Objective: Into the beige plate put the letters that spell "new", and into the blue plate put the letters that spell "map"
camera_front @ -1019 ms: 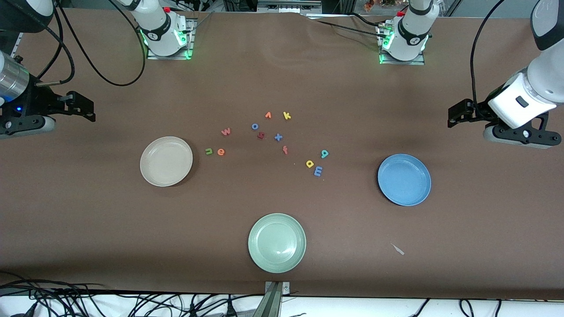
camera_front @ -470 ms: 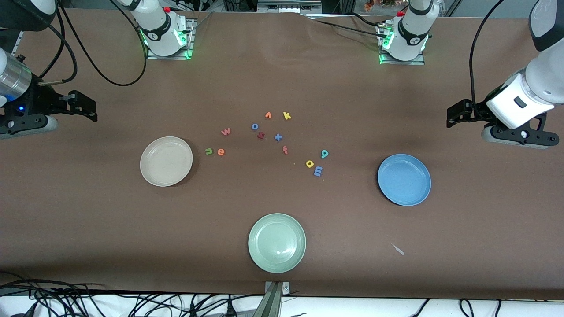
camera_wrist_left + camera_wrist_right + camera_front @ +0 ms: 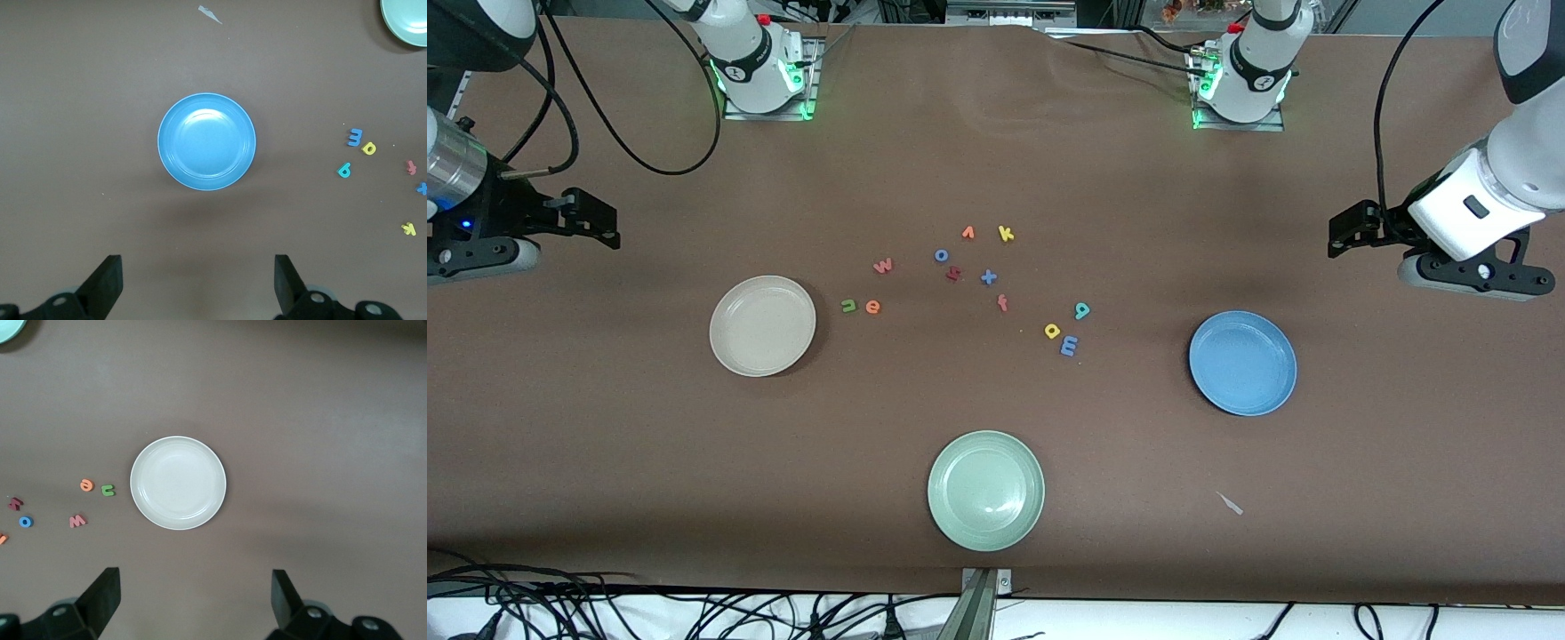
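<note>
- Three plates on the brown worktop (image 3: 605, 427), from the right arm's end to the left arm's: beige plate (image 3: 762, 325), pale green plate (image 3: 985, 490) nearest the front camera, blue plate (image 3: 1242, 362). All three bare.
- Right hand (image 3: 596, 218) hangs over the worktop at the right arm's end, fingers spread wide, nothing in them.
- Green n (image 3: 848, 306) and orange e (image 3: 873, 307) sit side by side just beside the beige plate; pinkish-red w (image 3: 883, 265) lies a bit farther from the front camera than those two.
- Middle cluster, six loose letters: blue o (image 3: 941, 255), dark red squiggly letter (image 3: 953, 274), orange v (image 3: 967, 233), blue x (image 3: 988, 277), yellow k (image 3: 1006, 234), pinkish-red f (image 3: 1003, 303).
- Yellow a (image 3: 1052, 332) and blue m (image 3: 1069, 346) are touching or nearly so; teal p (image 3: 1081, 310) just beside them, all apart from the blue plate.
- Left hand (image 3: 1352, 233) hangs over the worktop at the left arm's end, fingers spread wide, holding nothing.
- Count: 12 foam letters, all on the worktop, none in a plate.
- Small pale scrap (image 3: 1231, 504) lies nearer the front camera than the blue plate.
- Right wrist view: beige plate centred, n, e, w, o at one side; the "map" letters don't show.
- Left wrist view: blue plate centred, m, a, p, the k and the scrap show; the "new" letters don't.
- Only the front view shows both arm bases, green lights lit, and the cable tangle along the worktop's near edge.
</note>
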Robot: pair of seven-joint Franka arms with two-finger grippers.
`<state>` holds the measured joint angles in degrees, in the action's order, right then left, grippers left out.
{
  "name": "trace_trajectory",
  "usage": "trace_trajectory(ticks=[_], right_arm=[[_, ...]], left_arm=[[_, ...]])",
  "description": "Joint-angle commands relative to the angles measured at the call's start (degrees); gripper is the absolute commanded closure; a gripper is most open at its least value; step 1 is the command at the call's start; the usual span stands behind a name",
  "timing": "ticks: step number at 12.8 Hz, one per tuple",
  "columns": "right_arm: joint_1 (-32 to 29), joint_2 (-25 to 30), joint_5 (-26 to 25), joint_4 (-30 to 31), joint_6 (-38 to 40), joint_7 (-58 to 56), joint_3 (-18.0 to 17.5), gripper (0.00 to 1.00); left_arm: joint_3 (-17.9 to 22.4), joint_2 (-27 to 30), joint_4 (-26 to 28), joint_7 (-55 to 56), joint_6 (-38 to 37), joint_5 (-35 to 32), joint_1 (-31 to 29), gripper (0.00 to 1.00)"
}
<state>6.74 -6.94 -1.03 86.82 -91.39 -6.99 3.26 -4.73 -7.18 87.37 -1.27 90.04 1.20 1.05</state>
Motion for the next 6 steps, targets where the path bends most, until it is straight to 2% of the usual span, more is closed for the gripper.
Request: trace_trajectory(ticks=[1,4,6], right_arm=[[0.20,-0.61,-0.03,-1.31,1.04,0.22,-0.36,0.00],[-0.32,-1.23,3.38,-0.61,0.69,-0.30,-0.10,0.00],[0.12,-1.41,3.58,0.44,0.26,0.04,-0.27,0.00]], left_arm=[[0.08,-0.47,-1.32,-0.05,-1.18,0.21,0.26,0.00],[-0.01,-0.38,-1.32,-0.05,-1.71,0.30,0.18,0.00],[-0.10,-0.56,-1.32,-0.05,-1.71,0.21,0.44,0.00]])
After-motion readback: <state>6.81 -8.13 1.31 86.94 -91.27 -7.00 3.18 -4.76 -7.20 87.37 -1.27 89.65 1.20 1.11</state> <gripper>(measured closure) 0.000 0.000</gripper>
